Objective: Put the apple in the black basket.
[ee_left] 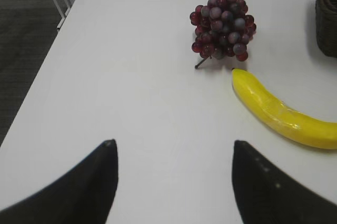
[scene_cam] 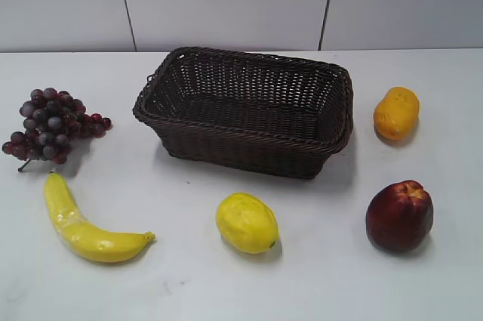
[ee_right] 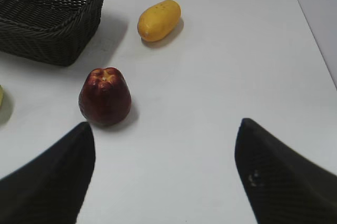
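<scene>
The apple (scene_cam: 399, 215) sits upright on the white table (scene_cam: 324, 283), at the right front, apart from the black basket (scene_cam: 245, 109) behind and left of it. The right gripper (ee_right: 163, 176) hangs above bare tabletop near the apple, jaws spread wide and empty. The left gripper (ee_left: 174, 182) is likewise wide open and empty, short of the grapes (ee_left: 223, 25) and banana (ee_left: 284, 112).

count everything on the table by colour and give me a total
Yellow: 2, banana and lemon
Orange-yellow: 1, oval fruit
Dark red: 1, apple
Purple-red: 1, grape bunch
Black: 1, basket
Total: 6
</scene>
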Controlling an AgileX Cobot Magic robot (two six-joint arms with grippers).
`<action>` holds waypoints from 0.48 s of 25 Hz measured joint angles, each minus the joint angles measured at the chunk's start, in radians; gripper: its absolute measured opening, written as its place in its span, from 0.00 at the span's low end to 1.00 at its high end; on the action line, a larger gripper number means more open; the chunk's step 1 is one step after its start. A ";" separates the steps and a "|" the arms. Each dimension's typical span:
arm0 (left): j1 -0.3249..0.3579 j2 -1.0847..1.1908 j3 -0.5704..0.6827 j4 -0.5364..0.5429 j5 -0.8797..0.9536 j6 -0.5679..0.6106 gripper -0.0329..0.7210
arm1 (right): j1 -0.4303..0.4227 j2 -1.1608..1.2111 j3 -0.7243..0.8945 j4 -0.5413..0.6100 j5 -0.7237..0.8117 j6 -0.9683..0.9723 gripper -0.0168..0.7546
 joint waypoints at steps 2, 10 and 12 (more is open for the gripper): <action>0.000 0.000 0.000 0.000 0.000 0.000 0.72 | 0.000 0.000 0.000 0.000 0.000 0.000 0.83; 0.000 0.000 0.000 0.000 0.000 0.000 0.72 | 0.000 0.000 0.000 0.000 0.000 0.000 0.83; 0.000 0.000 0.000 0.000 0.000 0.000 0.72 | 0.000 0.000 0.000 0.000 0.000 0.000 0.83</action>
